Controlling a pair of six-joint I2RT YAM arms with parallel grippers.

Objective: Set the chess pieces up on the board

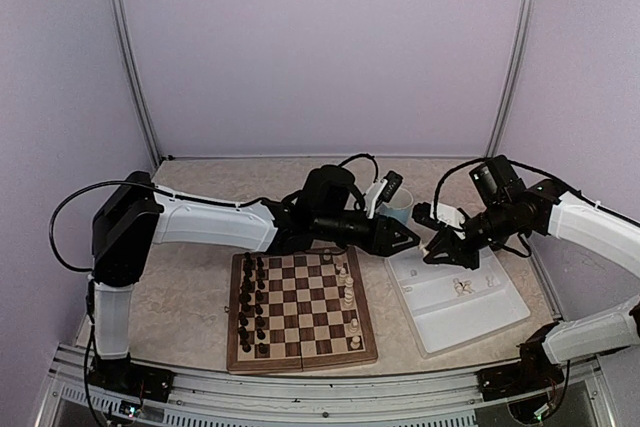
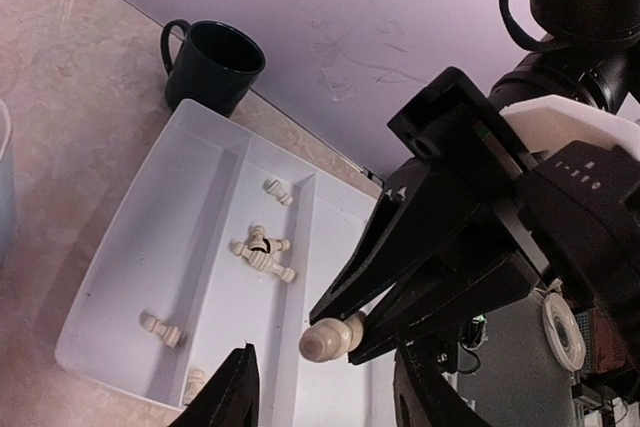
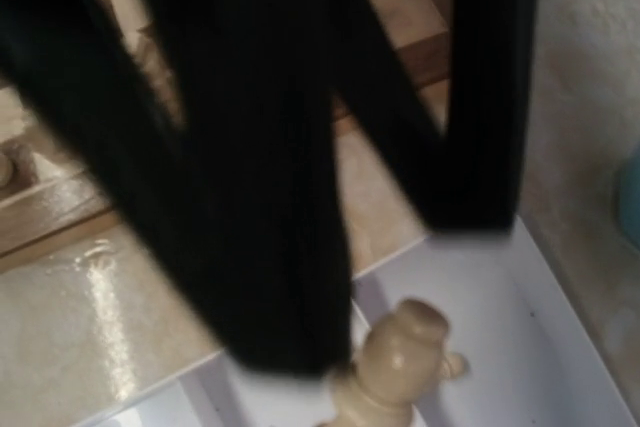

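One cream-white, round-headed chess piece in the right hand

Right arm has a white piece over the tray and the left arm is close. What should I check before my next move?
1. Right gripper shut on the white piece: ok.
2. Left gripper open, jaws apart: ok.
3. White piece inside the left jaws' gap: cannot tell, because depth is unclear.
4. Free squares on the right side of the board: ok.
5. Tray emptied: not ok, loose pieces lie in it.
6. Mug out of the arms' way: ok, it stands beyond the tray's far corner.
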